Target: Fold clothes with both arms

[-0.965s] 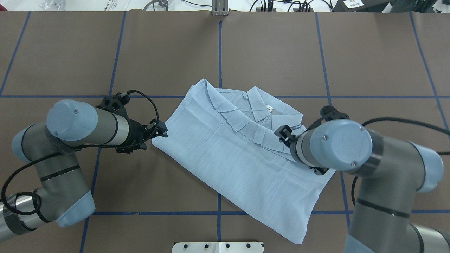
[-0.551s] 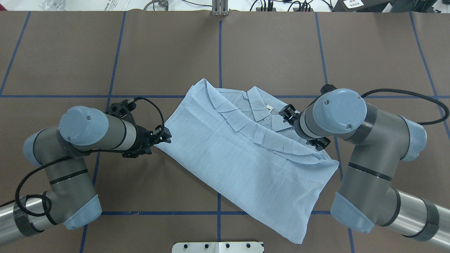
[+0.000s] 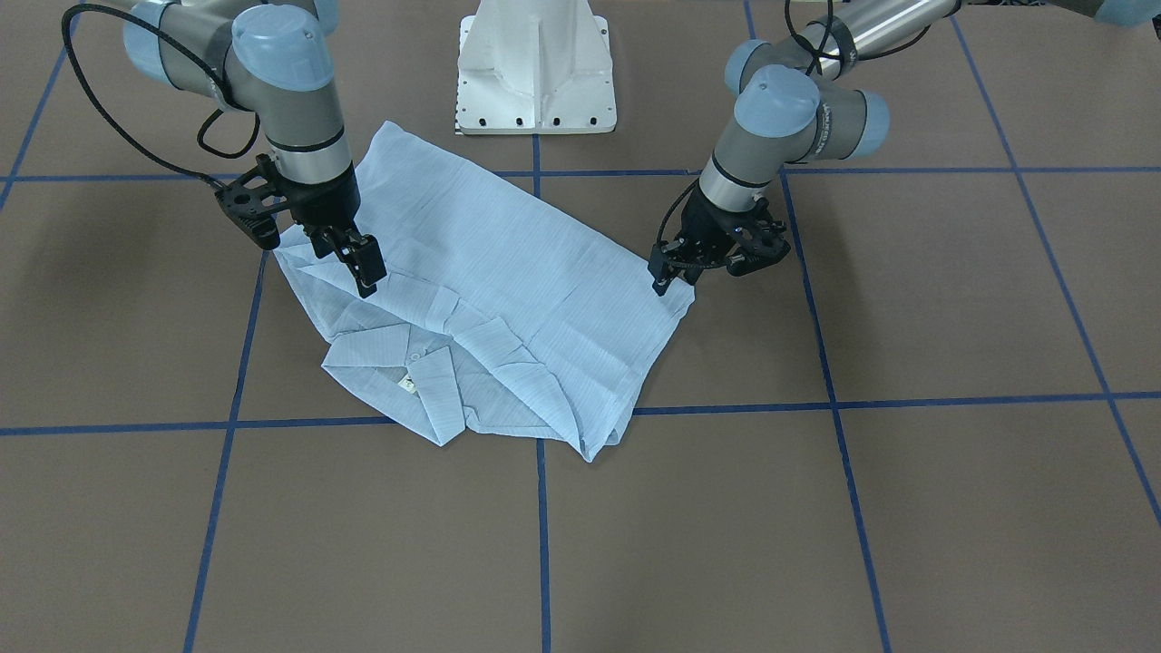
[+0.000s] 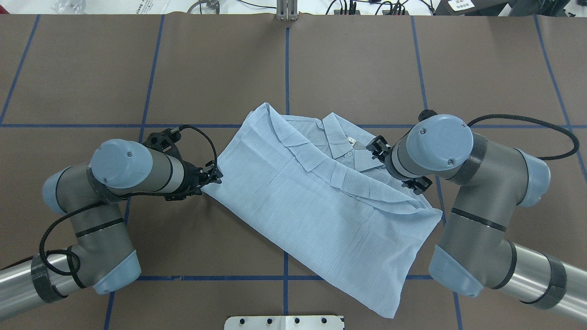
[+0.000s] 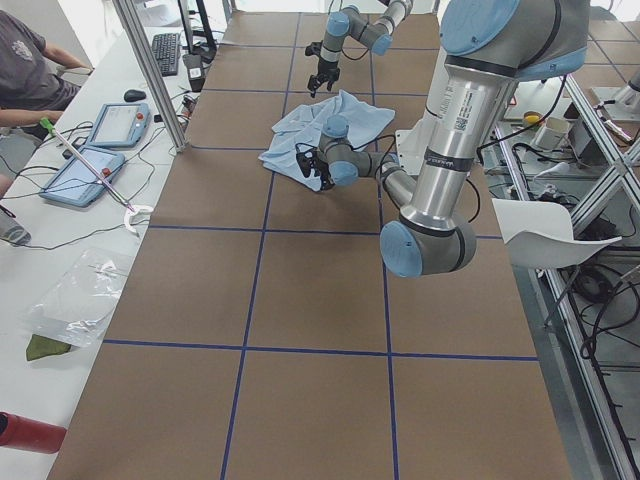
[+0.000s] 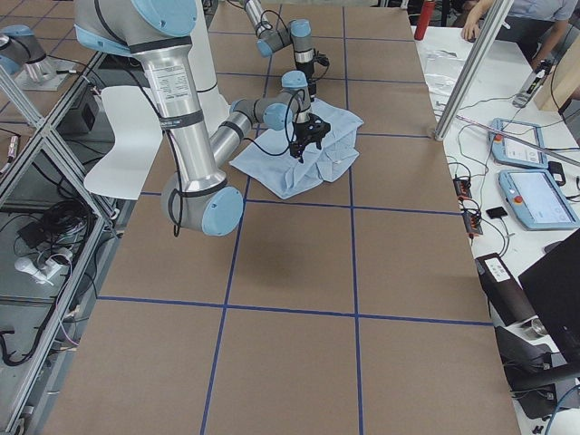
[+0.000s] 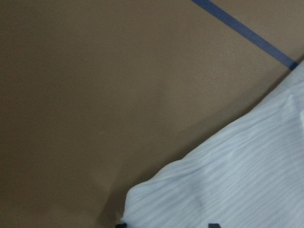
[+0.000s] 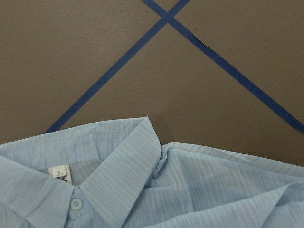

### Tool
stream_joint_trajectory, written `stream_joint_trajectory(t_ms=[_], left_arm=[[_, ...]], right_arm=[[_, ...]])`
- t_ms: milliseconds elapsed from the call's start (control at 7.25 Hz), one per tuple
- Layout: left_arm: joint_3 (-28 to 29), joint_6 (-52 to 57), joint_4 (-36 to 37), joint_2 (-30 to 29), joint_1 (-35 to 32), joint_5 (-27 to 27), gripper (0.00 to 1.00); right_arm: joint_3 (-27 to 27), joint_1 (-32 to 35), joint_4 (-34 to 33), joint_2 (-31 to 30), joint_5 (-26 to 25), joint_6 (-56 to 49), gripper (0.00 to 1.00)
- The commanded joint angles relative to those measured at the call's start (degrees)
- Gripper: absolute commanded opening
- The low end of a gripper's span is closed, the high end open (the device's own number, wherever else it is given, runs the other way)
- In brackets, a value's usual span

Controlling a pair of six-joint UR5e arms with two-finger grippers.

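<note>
Reaching in low with the left gripper (image 3: 665, 279) at the corner of the shirt (image 3: 508, 263) on the robot's left. Showing its black fingertips (image 7: 214, 224) spread apart at the bottom edge of the left wrist view, with the corner's pale striped cloth lying between them and nothing pinched. Touching the cloth or hanging just above it: not clear which.

Hanging the right gripper (image 3: 361, 270) tip-down over the opposite side of the shirt, just above the shoulder area beside the collar (image 3: 426, 385). Showing its fingers spread wide open in the front view, with the wrist covering it from overhead and no fingertips showing in its own camera. Looking down from that camera on a collar point, the small neck label (image 8: 59, 174) and a white button (image 8: 76, 204), with the brown table (image 8: 142, 57) and crossing blue tape lines (image 8: 166, 16) beyond.

Lying flat and folded into a rough rectangle at the middle of the table, set diagonally, collar end away from the robot and hem end near the white pedestal base (image 3: 535, 73). Showing several creases and overlapping folds below the collar.

Bending inward from both sides, the left arm (image 4: 128, 165) and the right arm (image 4: 440, 146) flanking the shirt.
</note>
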Motion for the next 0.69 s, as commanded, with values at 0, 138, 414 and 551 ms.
stream_joint_trajectory(t_ms=[0,138,414,551], left_arm=[[0.6,-0.1,0.1,-0.1,0.1,1.4,0.34],[0.6,-0.1,0.1,0.1,0.1,1.4,0.07],[-0.1,0.4,0.1,0.3,-0.1,1.4,0.0],[-0.2,0.7,0.1,0.3,-0.7,1.3,0.0]], right_arm=[[-1.4,1.0,0.1,0.2,0.1,-3.0,1.0],[-1.5,1.4,0.1,0.2,0.2,-3.3,1.0],[-2.2,1.4,0.5,0.2,0.3,-3.3,1.0],[-2.5,1.4,0.5,0.2,0.2,-3.3,1.0]])
